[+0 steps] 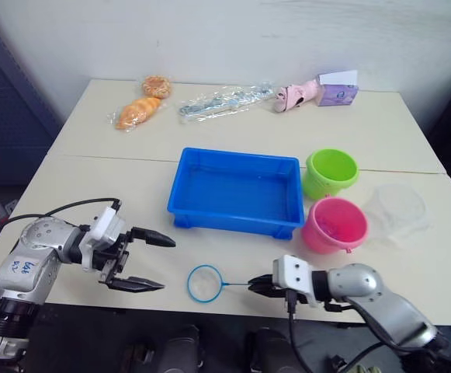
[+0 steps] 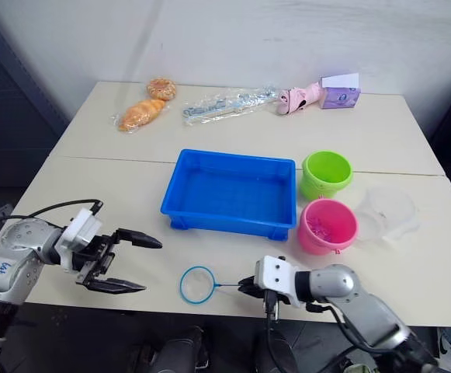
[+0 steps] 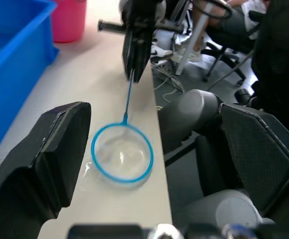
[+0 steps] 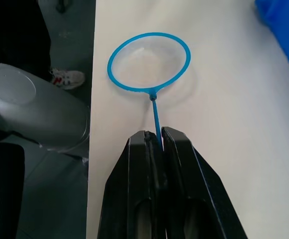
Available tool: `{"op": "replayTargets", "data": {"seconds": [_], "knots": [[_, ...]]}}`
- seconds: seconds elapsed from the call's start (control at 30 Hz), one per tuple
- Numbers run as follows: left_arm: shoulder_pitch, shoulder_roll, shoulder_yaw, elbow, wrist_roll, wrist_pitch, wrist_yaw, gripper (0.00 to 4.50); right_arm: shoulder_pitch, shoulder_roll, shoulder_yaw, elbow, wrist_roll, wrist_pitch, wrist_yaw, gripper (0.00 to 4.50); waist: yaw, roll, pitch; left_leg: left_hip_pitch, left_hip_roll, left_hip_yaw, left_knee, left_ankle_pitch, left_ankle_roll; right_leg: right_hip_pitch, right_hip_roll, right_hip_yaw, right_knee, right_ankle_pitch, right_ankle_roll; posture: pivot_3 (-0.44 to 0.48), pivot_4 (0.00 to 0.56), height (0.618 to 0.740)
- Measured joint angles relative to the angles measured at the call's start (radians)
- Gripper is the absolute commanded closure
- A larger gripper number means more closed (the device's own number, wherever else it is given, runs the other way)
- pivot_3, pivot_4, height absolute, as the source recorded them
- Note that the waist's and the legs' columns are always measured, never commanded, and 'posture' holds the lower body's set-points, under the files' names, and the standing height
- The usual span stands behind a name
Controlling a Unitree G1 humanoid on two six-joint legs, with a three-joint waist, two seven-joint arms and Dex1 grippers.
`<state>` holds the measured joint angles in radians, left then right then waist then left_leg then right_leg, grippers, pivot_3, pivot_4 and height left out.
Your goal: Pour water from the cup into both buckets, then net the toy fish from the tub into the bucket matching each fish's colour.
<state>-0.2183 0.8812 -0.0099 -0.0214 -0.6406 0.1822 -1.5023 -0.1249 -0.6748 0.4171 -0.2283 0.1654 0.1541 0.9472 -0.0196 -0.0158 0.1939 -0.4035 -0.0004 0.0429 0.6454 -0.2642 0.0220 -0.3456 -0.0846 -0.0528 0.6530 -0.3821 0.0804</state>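
The net (image 1: 205, 283) is held just above the tabletop near the table's front edge, its blue hoop (image 4: 149, 60) toward my left arm. My right gripper (image 1: 261, 287) is shut on the thin handle, with both fingers (image 4: 139, 164) pressed together around it. My left gripper (image 1: 165, 263) hangs open just left of the hoop, holding nothing. The blue tub (image 1: 241, 158) sits mid-table. To its right stand the green bucket (image 1: 331, 171) and the pink bucket (image 1: 334, 225). The clear cup (image 1: 396, 208) rests right of the pink bucket. The toy fish are inside the pink bucket.
Along the table's far edge lie two pastries (image 1: 138, 113), a clear plastic packet (image 1: 225, 101), a pink toy (image 1: 296, 95) and a purple box (image 1: 338, 92). Open tabletop lies left of the tub. The front table edge (image 1: 209, 309) runs just in front of the net.
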Motion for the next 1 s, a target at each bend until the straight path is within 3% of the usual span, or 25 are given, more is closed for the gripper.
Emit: {"op": "replayTargets", "data": {"seconds": [0.13,0.3,0.47,0.6,0.77,0.9,1.0], "knots": [[0.007,0.001,0.0,-0.021,-0.006,0.017,0.0,0.05,-0.057,0.043,0.002,0.116,-0.02,-0.067,0.021,4.5,-0.008,0.0,0.0,0.001,0.0,0.0,0.001,0.0,0.0,0.001,0.0,0.0,0.001,0.0,0.0,0.0,0.15,0.74],[0.025,0.001,0.007,-0.045,-0.008,0.029,0.001,0.0,-0.051,0.067,-0.039,0.151,0.019,-0.059,0.045,2.43,-0.008,0.0,0.0,0.001,0.0,0.0,0.0,0.0,0.0,0.001,0.0,-0.001,0.001,0.0,0.0,0.0,0.15,0.74],[0.059,0.001,0.056,-0.016,-0.005,0.038,0.005,0.0,0.033,-0.015,-0.16,-0.085,0.113,-0.012,0.069,0.04,-0.007,0.001,0.001,0.001,0.0,-0.001,0.0,-0.002,0.002,0.001,0.0,-0.001,0.0,0.0,0.0,0.0,0.15,0.74],[0.057,0.0,0.117,0.043,0.015,0.041,0.052,0.0,0.18,-0.132,-0.315,-0.269,0.188,0.053,0.071,0.04,0.003,0.002,0.001,0.0,0.0,-0.002,0.0,-0.003,0.002,0.001,0.0,-0.001,-0.001,0.0,0.0,0.0,0.15,0.74],[0.063,0.005,0.203,0.128,0.103,-0.066,0.123,0.0,0.471,-0.167,-0.707,-0.478,0.395,0.117,0.1,0.04,0.017,0.003,0.002,0.0,0.0,-0.002,-0.002,-0.003,0.002,0.003,0.0,-0.002,-0.004,0.0,0.0,0.0,0.15,0.74],[0.07,0.0,0.226,0.239,0.206,-0.208,0.185,0.0,0.599,-0.183,-1.041,-0.486,0.49,0.148,0.17,0.04,0.016,0.002,0.001,0.002,0.0,-0.002,-0.002,-0.004,0.004,0.006,0.0,-0.002,-0.007,0.0,0.001,0.0,0.15,0.74],[0.069,-0.009,0.227,0.296,0.243,-0.263,0.208,0.0,0.606,-0.182,-1.135,-0.436,0.46,0.09,0.205,0.04,0.016,0.002,0.001,0.002,0.0,-0.002,-0.002,-0.004,0.004,0.005,0.0,-0.002,-0.008,0.0,0.001,0.0,0.15,0.74]]}}
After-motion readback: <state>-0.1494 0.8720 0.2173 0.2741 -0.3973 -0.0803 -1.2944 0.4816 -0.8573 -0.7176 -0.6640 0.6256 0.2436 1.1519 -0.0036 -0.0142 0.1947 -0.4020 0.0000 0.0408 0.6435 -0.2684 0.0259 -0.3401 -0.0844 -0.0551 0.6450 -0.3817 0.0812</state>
